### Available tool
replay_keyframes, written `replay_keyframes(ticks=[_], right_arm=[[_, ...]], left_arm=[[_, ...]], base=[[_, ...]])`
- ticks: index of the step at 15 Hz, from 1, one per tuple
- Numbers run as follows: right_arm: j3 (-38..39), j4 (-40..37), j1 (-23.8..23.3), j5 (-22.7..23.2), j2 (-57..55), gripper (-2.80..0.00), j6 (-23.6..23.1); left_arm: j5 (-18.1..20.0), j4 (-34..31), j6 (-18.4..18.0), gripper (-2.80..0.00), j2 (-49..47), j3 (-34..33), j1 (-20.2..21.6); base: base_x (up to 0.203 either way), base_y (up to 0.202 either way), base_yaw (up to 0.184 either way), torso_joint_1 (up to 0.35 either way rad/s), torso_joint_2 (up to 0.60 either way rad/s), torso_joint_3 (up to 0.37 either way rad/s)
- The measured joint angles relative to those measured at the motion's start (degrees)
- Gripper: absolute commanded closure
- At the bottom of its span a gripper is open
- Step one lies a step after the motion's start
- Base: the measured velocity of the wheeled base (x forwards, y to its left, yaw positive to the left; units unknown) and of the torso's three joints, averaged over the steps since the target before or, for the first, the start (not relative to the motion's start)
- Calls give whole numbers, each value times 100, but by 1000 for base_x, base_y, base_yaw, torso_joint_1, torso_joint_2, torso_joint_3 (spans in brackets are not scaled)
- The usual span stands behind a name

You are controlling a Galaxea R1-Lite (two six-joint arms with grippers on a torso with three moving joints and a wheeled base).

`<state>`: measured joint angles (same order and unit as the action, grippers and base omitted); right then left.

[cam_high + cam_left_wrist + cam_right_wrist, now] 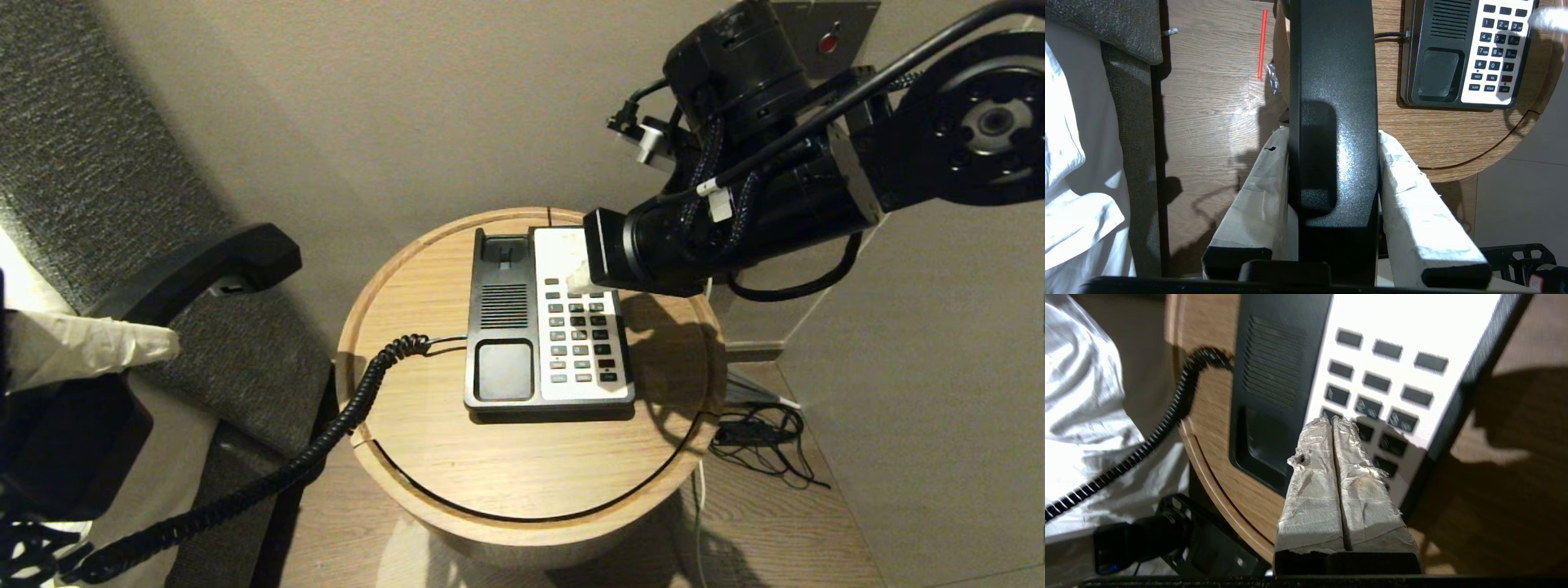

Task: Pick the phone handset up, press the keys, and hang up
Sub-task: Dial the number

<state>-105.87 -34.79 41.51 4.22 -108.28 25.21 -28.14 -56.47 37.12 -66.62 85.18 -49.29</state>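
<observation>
The cradle on the base is empty. The left gripper clamps the handset off the table's left edge, its length slanting up toward the wall. The right gripper, fingers pressed together, points at the keys.

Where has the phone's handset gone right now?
The phone handset is off the phone base, held up in the left pincer at the head view's left, beside the round table.
</observation>
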Motion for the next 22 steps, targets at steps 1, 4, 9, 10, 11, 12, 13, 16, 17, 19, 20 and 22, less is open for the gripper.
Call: replay_keyframes(ticks=[1,4,9,10,11,12,13,16,17,19,20,22], right_arm=[[12,-100,4,-1,14,0,0],[28,-181,-3,-4,-9,0,22],[1,-239,-9,-64,-181,0,26],[3,-242,-14,-98,-214,0,20],[3,-235,-15,-102,-244,0,17],[-5,-228,-15,-111,-273,0,17],[-29,-226,-18,-113,-295,0,9],[-47,-224,-48,-111,-330,0,-2],[-31,-222,-61,-111,-339,0,-11],[26,-211,-92,-111,-345,0,-18],[54,-206,-103,-113,-348,0,-22],[83,-203,-119,-113,-349,0,-24]], left_arm=[[0,0,0,0,0,-1,0],[0,1,2,0,0,-1,0],[0,5,-2,0,-7,2,-2],[1,10,-5,0,-13,7,-2],[3,10,-5,0,-18,7,-2],[17,8,-2,0,-22,7,0],[25,10,-2,0,-24,7,0],[28,10,-7,0,-29,16,0],[28,9,-7,0,-33,16,0],[27,11,-9,0,-35,24,-2],[28,10,-9,0,-35,24,-2],[28,7,-9,0,-35,18,0]], base=[[0,0,0,0,0,0],[0,0,0,0,0,0],[0,0,0,0,0,0],[0,0,0,0,0,0],[0,0,0,0,0,0],[0,0,0,0,0,0],[0,0,0,0,0,0],[0,0,0,0,0,0],[0,0,0,0,0,0],[0,0,0,0,0,0],[0,0,0,0,0,0],[0,0,0,0,0,0]])
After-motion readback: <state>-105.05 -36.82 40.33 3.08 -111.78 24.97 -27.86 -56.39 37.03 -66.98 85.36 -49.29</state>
